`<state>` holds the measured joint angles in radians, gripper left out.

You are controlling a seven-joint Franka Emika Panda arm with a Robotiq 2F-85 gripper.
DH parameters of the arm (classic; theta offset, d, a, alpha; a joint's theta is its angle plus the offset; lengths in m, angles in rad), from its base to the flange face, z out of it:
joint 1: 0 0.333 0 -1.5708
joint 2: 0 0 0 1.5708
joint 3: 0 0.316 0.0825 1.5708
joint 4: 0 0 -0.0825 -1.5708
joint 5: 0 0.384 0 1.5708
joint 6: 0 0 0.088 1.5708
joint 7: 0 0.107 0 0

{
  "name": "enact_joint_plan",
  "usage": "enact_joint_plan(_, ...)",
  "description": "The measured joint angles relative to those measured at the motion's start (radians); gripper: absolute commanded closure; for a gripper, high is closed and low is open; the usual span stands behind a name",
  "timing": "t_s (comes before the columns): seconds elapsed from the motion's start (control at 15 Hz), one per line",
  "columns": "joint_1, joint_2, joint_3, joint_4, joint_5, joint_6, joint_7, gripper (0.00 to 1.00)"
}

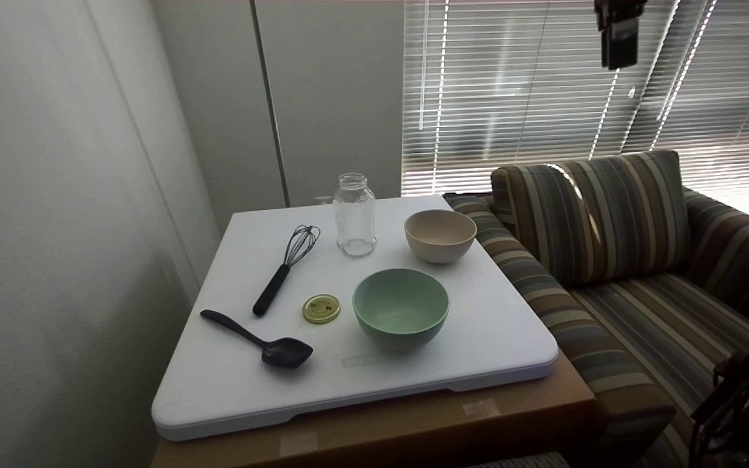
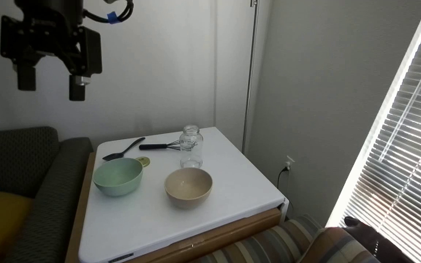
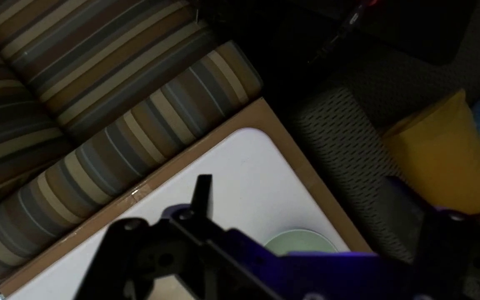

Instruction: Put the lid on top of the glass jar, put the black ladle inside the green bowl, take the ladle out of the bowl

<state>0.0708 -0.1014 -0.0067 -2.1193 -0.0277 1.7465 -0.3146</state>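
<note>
None of the three steps looks done, judging from my remote seat: the lid (image 1: 321,309) lies flat on the white desk (image 1: 491,344), the jar (image 1: 355,218) stands upright with its mouth uncovered, and the ladle (image 1: 277,351) rests outside the green bowl (image 1: 400,302) (that last would also suit the final step, but with the lid off I take everything as left to do). So I have the jar to cap, the ladle to put in and the same ladle to lift out. To place them: the green bowl is near the desk edge by the dark sofa (image 2: 55,201), and the lid is just beside it, on the side toward the edge opposite the striped armchair (image 1: 608,312). The ladle lies near the corner where those two edges meet, handle pointing away from the green bowl; the jar is toward the edge opposite the sofa. My gripper (image 2: 52,92) hangs high, well apart from all of these, its jaws spread wide with nothing between them. On the desk I count one lid, one jar, one ladle, one whisk (image 1: 277,279) lying nearer the edge opposite the armchair, and two bowls, the green bowl plus a cream bowl (image 1: 439,237) toward the armchair edge: six things in all.
</note>
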Motion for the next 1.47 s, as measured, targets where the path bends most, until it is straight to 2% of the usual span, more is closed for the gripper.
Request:
enact_joint_plan(0.33, 0.018, 0.14, 0.052, 0.022, 0.065, 0.144, 0.029, 0.0)
enact_joint_plan(0.53, 0.025, 0.21, 0.063, 0.06, 0.073, 0.146, 0.043, 0.0)
enact_joint_plan(0.93, 0.022, 0.218, 0.063, 0.071, 0.081, 0.155, 0.028, 0.0)
enact_joint_plan(1.2, 0.01, 0.287, 0.066, 0.101, 0.237, 0.316, -0.146, 0.0)
enact_joint_plan(1.47, -0.016, 0.456, 0.119, 0.24, 0.391, 0.414, -0.36, 0.0)
